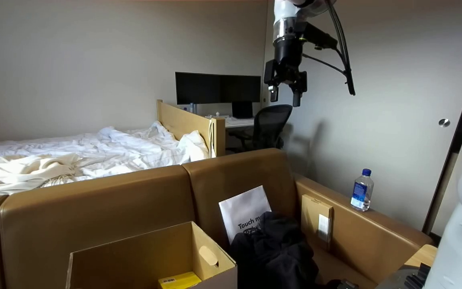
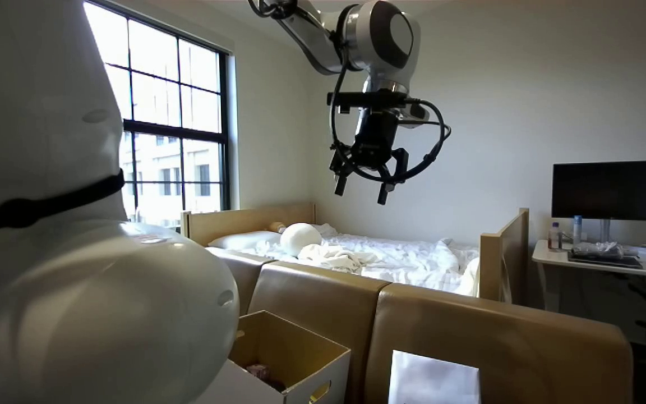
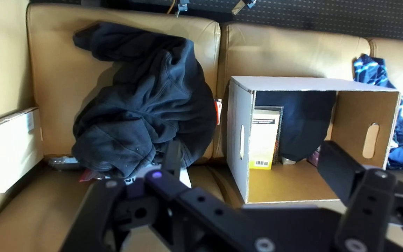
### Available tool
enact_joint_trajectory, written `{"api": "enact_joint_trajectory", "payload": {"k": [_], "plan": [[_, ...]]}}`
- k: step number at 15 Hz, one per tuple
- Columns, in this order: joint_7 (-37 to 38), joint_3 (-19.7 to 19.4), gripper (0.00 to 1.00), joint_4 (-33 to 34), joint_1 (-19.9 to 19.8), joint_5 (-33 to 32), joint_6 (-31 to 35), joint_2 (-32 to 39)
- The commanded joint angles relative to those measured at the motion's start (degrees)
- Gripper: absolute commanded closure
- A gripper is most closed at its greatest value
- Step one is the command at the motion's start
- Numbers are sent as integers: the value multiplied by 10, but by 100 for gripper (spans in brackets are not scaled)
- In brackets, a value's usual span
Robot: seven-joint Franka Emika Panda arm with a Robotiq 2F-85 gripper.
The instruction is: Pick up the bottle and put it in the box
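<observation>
A small clear bottle (image 1: pixel 362 190) with a blue label and blue cap stands upright on the couch's armrest in an exterior view. It is out of view in the wrist view. The open brown cardboard box (image 1: pixel 134 255) sits on the couch, a yellow item (image 1: pixel 179 281) inside. The box also shows in an exterior view (image 2: pixel 323 370) and in the wrist view (image 3: pixel 238 112), where it holds a dark cloth too. My gripper (image 1: pixel 285 97) is open and empty, high above the couch, well above and apart from the bottle; it also shows in an exterior view (image 2: pixel 361 191) and the wrist view (image 3: pixel 254 159).
A black garment (image 1: pixel 275 249) lies on the seat beside the box. A white paper sheet (image 1: pixel 245 210) leans on the backrest (image 1: pixel 94 212). A flat cardboard box (image 1: pixel 315 220) leans against the armrest (image 1: pixel 395 230). A blue patterned cloth (image 3: pixel 402 133) lies beyond the box.
</observation>
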Motion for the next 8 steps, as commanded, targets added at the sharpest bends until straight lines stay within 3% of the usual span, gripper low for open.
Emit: {"api": "enact_joint_trajectory", "payload": {"k": [1, 8], "plan": [[10, -8, 0, -18, -33, -18, 49, 17], [43, -67, 0, -88, -116, -91, 307, 71]]}}
